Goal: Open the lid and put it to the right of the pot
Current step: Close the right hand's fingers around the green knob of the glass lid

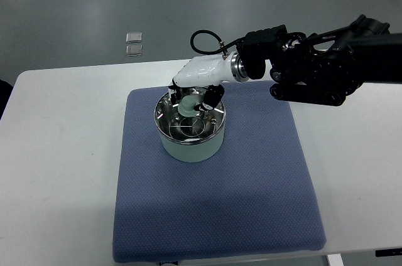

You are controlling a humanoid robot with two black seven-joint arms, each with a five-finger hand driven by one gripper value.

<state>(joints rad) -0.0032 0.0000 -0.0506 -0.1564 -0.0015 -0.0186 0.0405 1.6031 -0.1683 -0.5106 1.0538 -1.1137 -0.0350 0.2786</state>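
A pale green pot (190, 145) stands on the blue mat (213, 216), left of the mat's middle. A glass lid with a shiny metal rim (164, 122) sits on top of the pot. The lid's pale green knob (187, 107) is at its centre. My right hand (196, 98), white with dark fingers, reaches in from the right and hangs directly over the lid. Its fingers are curled around the knob from both sides, and the lid lies flat on the pot. My left arm does not show.
The mat lies on a white table (63, 172); its right half (264, 153) is bare fabric. My right arm's black forearm (320, 65) crosses above the mat's far right corner. Two small shiny squares (134, 44) lie on the grey floor beyond the table.
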